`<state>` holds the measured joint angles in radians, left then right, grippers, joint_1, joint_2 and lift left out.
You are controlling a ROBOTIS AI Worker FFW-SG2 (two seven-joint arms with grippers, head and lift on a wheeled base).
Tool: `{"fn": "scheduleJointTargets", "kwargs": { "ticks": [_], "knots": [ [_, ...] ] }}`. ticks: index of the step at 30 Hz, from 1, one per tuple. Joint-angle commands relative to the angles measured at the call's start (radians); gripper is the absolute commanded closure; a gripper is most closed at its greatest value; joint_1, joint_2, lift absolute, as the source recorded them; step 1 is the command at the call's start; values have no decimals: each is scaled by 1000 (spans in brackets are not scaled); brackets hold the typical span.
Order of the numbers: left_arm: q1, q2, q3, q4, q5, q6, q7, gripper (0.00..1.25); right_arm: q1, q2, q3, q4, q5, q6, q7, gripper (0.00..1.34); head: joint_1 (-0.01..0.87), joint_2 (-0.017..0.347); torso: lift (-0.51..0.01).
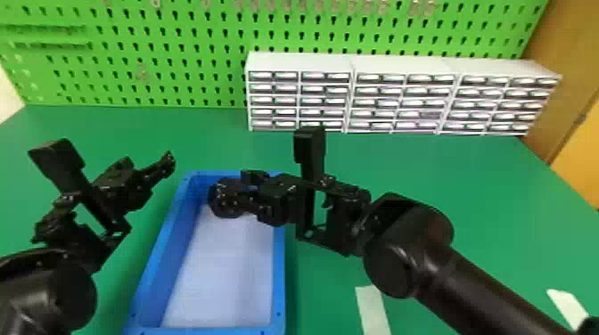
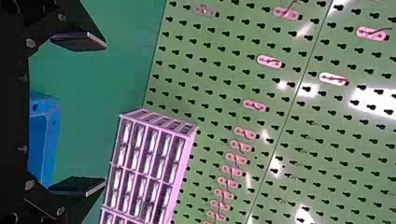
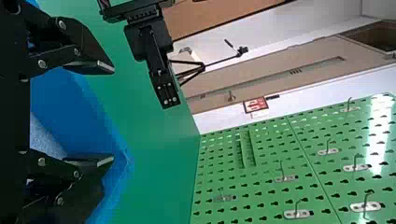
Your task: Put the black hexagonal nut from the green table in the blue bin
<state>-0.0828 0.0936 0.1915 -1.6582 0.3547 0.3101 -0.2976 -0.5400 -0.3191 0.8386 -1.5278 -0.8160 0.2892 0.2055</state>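
The blue bin [image 1: 278,294] stands on the green table [image 1: 214,147], its pale floor in view, with the black hexagonal nut at the far end. Over the bin's far end is my right gripper [image 1: 219,200]. In the right wrist view the right gripper [image 3: 111,114] is open, with nothing between its fingers and the blue bin [image 3: 77,100] behind them. Left of the bin, near its far left corner, my left gripper [image 1: 168,163] is held above the table. The left wrist view shows the left gripper [image 2: 105,114] wide open and holding nothing, beside part of the blue bin [image 2: 44,140].
White drawer cabinets [image 1: 350,98] line the table's back, right of centre, before a green pegboard [image 1: 178,44]. White strips [image 1: 373,309] lie on the table at the near right, beneath and beside the right arm. The two arms flank the bin.
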Motion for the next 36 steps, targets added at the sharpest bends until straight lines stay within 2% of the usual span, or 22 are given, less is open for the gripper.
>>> {"fn": "scheduleJointTargets", "kwargs": {
  "ticks": [1,12,36],
  "knots": [
    [0,0,-1,0,1,1,0,240,0,0,-6,0,5,1,0,549,692,9,-97],
    [3,0,2,0,4,0,0,240,32,11,-81,-3,66,13,0,547,692,9,-97],
    [6,0,6,0,10,0,0,240,219,63,-492,-94,357,110,0,542,692,9,-97]
  ]
}}
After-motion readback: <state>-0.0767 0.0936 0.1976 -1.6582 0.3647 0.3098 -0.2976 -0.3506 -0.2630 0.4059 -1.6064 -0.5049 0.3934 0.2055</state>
